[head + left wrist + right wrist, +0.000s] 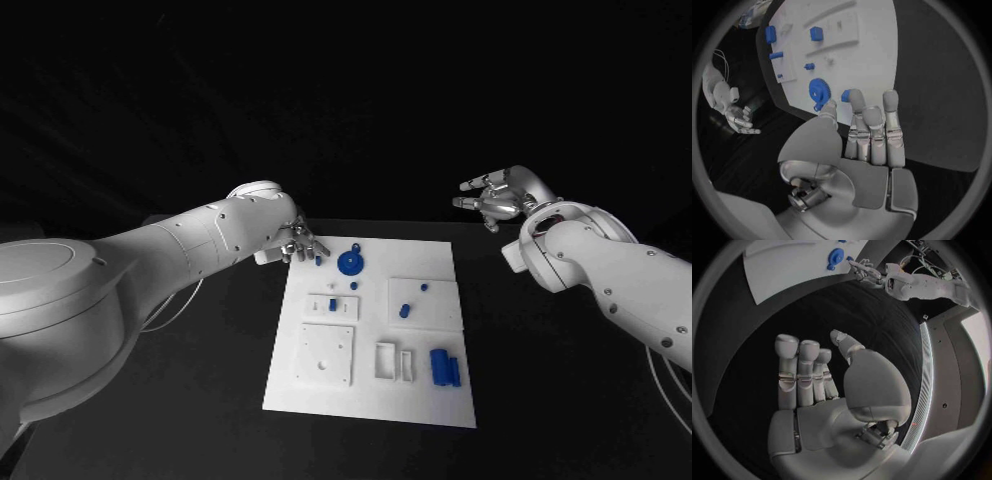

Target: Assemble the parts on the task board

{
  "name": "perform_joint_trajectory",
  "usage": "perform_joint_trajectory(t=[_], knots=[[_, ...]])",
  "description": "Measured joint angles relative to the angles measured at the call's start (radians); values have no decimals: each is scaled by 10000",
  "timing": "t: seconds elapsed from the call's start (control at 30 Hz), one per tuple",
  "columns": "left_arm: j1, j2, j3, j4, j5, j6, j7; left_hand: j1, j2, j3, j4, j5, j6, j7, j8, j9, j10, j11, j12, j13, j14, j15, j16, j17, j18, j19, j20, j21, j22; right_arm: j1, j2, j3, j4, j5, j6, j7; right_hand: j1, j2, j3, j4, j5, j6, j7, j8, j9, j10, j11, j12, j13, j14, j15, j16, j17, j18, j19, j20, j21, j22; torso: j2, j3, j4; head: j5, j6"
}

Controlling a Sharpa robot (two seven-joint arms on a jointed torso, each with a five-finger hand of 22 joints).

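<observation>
**Left hand sits at the board's far corner, gear just beyond its fingers**

I have the left hand (297, 243) at the upper left corner of the task board (361, 395) in the head view. Its fingers (873, 127) are extended and close together, a little apart at the tips, and I see nothing held in them. The blue gear (351, 265) lies flat on the board just to the right of and slightly below that hand in the head frame. A small blue peg (317, 259) sits between gear and fingertips; in the left wrist view it (846, 95) shows right at a fingertip, though I cannot tell whether it touches.

The right hand (498, 198) hangs well off the board at the upper right of the head frame, fingers spread and empty, over bare worktop (173, 400).

So I judge the left hand far nearer. The other blue parts, including two upright blocks (446, 367) near the lower right of the board, lie further from both hands.
</observation>
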Motion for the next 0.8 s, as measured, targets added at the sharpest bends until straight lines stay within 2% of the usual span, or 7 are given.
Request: perform_joint_trajectory(t=[0.37,0.53,0.63,0.8], knots=[[-7,-2,-5,-15,0,108,-7,25,25,-51,-51,0,0,0,0,-81,0,0,0,26,0,0,40,-57,1,0,0,0,0,0,18,0,-20,2,-1,0,0,0,0,0,0,-15,11,0,0,-14,-14,0,0,0,0,0,0,0,0,0,0,0,-1,0,3,-12,10],[-8,-7,-6,-20,13,188,-8,332,332,-193,-436,243,0,0,0,-96,0,0,-1,26,-36,-36,40,-73,1,0,0,0,0,0,20,0,-28,3,-1,-1,0,0,0,0,0,-32,-4,0,0,-13,-14,0,1,0,0,0,0,0,0,0,0,1,-1,2,6,-14,12],[-9,-7,-6,-20,37,245,-8,531,585,-261,-713,614,0,0,0,-132,0,0,-63,36,-36,-36,40,-83,1,0,-1,0,-1,0,23,0,-30,4,-1,-2,0,0,0,0,0,-33,-4,0,0,-13,-13,0,1,0,0,0,0,0,0,0,0,1,0,3,8,-16,12],[-10,-7,-7,-20,104,318,-8,706,759,-366,-920,913,0,0,0,-200,0,-1,-64,36,-70,-1,78,-95,1,0,-1,0,6,0,36,0,-34,6,-1,-2,0,0,0,0,0,-34,-4,0,0,-12,-13,0,1,0,0,0,0,-1,0,0,0,1,0,3,11,-16,12]])
